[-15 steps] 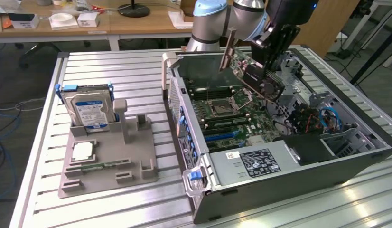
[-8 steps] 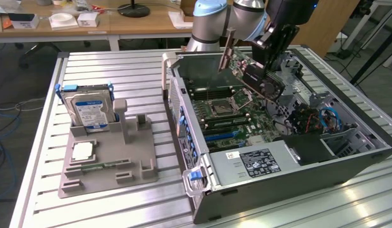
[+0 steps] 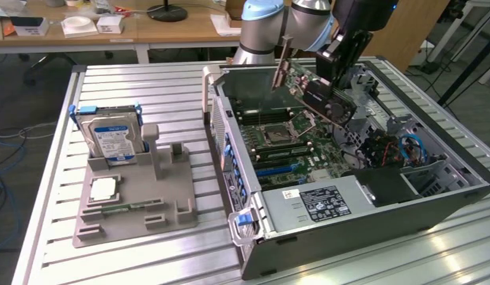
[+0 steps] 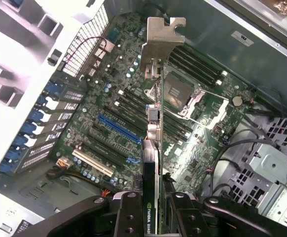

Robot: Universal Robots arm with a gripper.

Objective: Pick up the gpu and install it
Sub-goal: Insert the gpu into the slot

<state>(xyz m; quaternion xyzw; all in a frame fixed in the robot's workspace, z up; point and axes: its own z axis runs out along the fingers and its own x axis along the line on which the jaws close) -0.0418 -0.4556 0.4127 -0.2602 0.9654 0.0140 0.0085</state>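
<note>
With gripper (image 4: 156, 212) pinched on gpu (image 4: 155, 148), holds it edge-on, just out from the grip, bracket (image 4: 161, 39) farthest out, over motherboard (image 4: 104, 98) beneath, inside open case (image 3: 348, 237); drive (image 3: 110, 139) well off to one side.

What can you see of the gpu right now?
The gpu is a thin dark card with a black cooler face and a silver metal end bracket. NVIDIA lettering shows near the grip. The gripper is shut on one end and holds it tilted in the air over the motherboard of the open computer case. It is not seated in any slot and appears to touch nothing else.
</note>
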